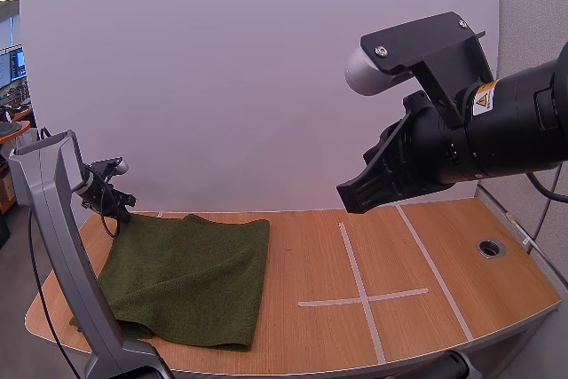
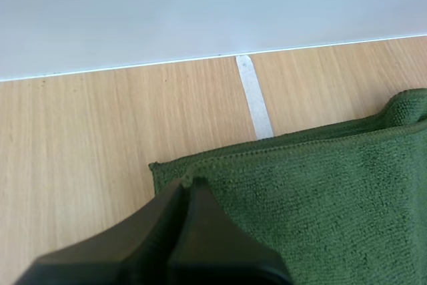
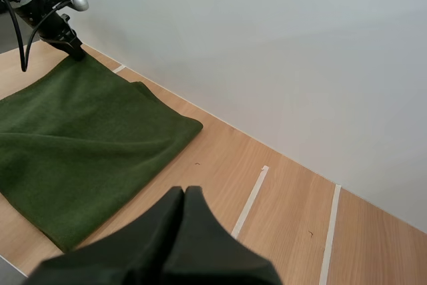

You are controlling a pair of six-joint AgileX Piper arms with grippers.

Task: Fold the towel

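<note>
A dark green towel (image 1: 191, 277) is laid flat on the left part of the table (image 1: 302, 246). It is folded into a rough rectangle. Its pile is seen to be short and nubbly, like terry. Along its far edge two layers are made out, the upper hem set slightly back from the lower. At the far right corner the fold is rounded and thick. A shallow crease is seen across the cloth in the right wrist view.

The table top is finished in pale wood grain with a curved front edge. It is marked with strips of white tape (image 1: 362, 299) that form a cross to the right of the towel. A round metal-rimmed hole (image 1: 490, 248) is set near the table's right edge.

The left gripper (image 1: 120, 213) is lowered at the towel's far left corner. Its black fingers are pressed together into one smooth wedge. In its own wrist view the tips are seen down on the hem just beside that corner. Whether any cloth is caught between them cannot be told.

The right gripper (image 1: 351, 197) is held high over the middle of the table, well apart from the towel. Its fingers are likewise closed into a single dark wedge, with nothing held.
</note>
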